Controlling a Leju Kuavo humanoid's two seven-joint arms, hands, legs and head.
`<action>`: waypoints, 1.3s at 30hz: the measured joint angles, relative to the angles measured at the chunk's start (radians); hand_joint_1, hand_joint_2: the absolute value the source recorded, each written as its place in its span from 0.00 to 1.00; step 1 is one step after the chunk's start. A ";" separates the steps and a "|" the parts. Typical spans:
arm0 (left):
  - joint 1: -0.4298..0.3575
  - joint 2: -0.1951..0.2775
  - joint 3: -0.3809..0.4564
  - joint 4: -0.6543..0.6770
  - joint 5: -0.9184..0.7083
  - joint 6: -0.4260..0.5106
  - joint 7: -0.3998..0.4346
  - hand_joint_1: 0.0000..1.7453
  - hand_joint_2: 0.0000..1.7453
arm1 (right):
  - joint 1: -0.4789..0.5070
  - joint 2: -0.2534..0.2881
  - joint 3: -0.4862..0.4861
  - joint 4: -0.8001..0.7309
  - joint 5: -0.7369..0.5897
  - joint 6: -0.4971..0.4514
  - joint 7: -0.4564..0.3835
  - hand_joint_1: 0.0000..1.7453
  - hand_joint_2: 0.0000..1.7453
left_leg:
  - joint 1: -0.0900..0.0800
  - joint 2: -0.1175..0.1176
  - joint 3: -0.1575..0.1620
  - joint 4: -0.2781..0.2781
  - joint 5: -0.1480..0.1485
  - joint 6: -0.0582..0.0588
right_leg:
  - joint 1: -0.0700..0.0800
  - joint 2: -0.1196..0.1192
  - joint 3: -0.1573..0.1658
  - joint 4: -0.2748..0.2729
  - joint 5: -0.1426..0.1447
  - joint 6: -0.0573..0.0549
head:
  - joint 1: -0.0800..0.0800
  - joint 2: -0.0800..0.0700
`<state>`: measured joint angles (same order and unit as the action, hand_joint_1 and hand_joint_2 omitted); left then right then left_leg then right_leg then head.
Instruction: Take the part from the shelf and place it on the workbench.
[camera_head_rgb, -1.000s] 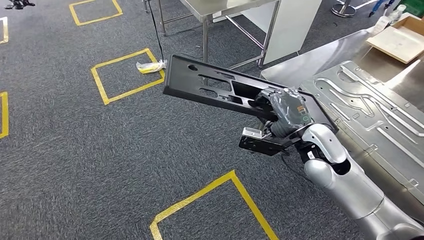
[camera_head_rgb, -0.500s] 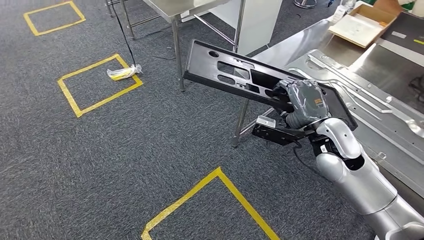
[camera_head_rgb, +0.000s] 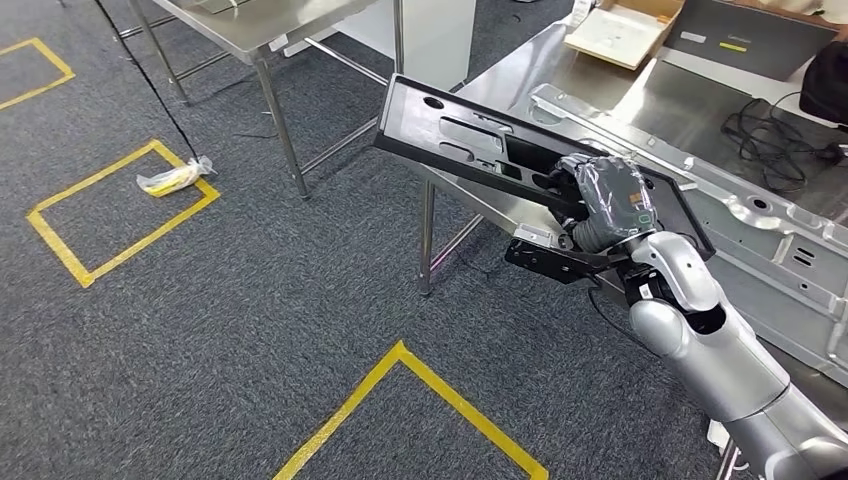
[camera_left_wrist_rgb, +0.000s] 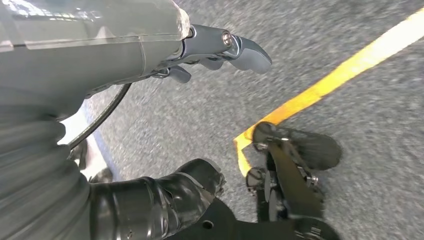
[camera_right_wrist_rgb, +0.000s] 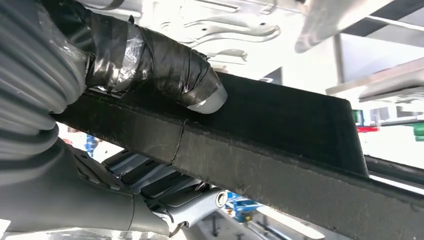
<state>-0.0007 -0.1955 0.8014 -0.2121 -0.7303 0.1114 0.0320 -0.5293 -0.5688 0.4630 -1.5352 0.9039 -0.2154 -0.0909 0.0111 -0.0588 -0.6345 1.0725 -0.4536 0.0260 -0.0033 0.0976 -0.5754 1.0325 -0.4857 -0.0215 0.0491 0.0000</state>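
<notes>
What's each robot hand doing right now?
Right robot hand: gripping the black part.
Left robot hand: empty, open.

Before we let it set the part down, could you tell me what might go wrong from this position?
1. The right hand grips the long black part off-centre, so the far end overhangs the floor and could sag or twist loose.
2. The stamped metal panel already lies on the workbench beneath the part; lowering here may strike it.
3. The part's leading end points toward the neighbouring steel table and could clip it if the arm swings.
</notes>
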 joint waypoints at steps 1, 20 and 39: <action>0.000 0.000 0.002 0.000 0.000 0.000 0.000 0.00 1.00 | -0.002 0.003 0.001 0.002 0.000 0.000 -0.001 1.00 1.00 | -0.001 -0.016 0.012 -0.028 0.005 0.004 | -0.002 0.011 -0.002 0.001 -0.002 0.005 | 0.000 0.000; -0.004 -0.006 0.020 -0.004 0.003 0.000 -0.005 0.00 1.00 | -0.023 0.014 0.011 0.033 0.014 -0.001 -0.002 1.00 1.00 | -0.008 0.155 0.126 -0.067 -0.083 -0.009 | 0.002 -0.140 -0.052 -0.008 0.051 0.017 | 0.002 0.000; -0.001 -0.009 0.029 -0.011 0.002 0.000 -0.007 0.00 1.00 | -0.031 0.028 0.033 0.044 0.062 -0.020 0.013 1.00 1.00 | 0.004 0.052 0.055 -0.070 -0.001 0.030 | -0.009 -0.085 -0.081 0.137 -0.064 0.051 | 0.006 0.000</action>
<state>-0.0015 -0.2045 0.8304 -0.2227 -0.7286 0.1118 0.0251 -0.5599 -0.5403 0.4962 -1.4916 0.9663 -0.2350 -0.0781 0.0153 -0.0071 -0.5794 1.0025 -0.4547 0.0561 -0.0122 0.0127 -0.6567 1.1699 -0.5500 0.0294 0.0553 0.0000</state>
